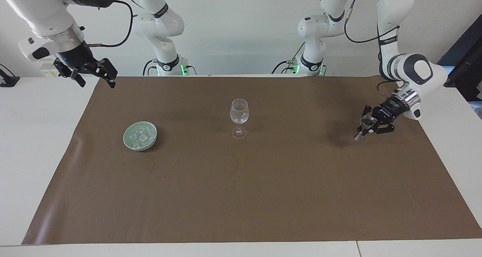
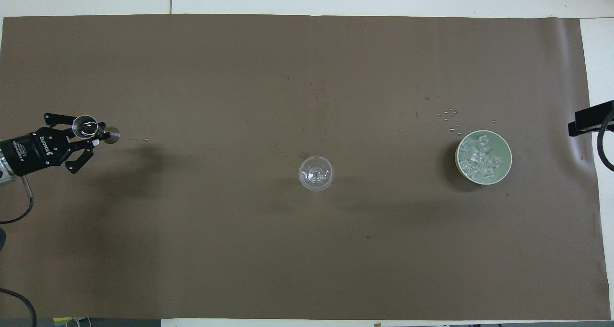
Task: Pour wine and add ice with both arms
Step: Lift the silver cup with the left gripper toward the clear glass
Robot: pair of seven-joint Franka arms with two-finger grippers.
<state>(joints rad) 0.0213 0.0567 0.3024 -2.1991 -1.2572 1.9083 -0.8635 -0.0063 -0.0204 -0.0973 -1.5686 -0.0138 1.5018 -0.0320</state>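
Observation:
A small metal jigger hangs tilted just above the brown mat at the left arm's end of the table. My left gripper is shut on its waist. No wine is in view, and I cannot tell what the jigger holds. An empty stemmed glass stands upright mid-mat. The ice is heaped in a pale green bowl toward the right arm's end. My right gripper waits open in the air over the middle of the mat's short edge at its end.
Small specks dot the mat just farther from the robots than the bowl. White tabletop borders the mat at both ends. A black object stands off the table at the left arm's end.

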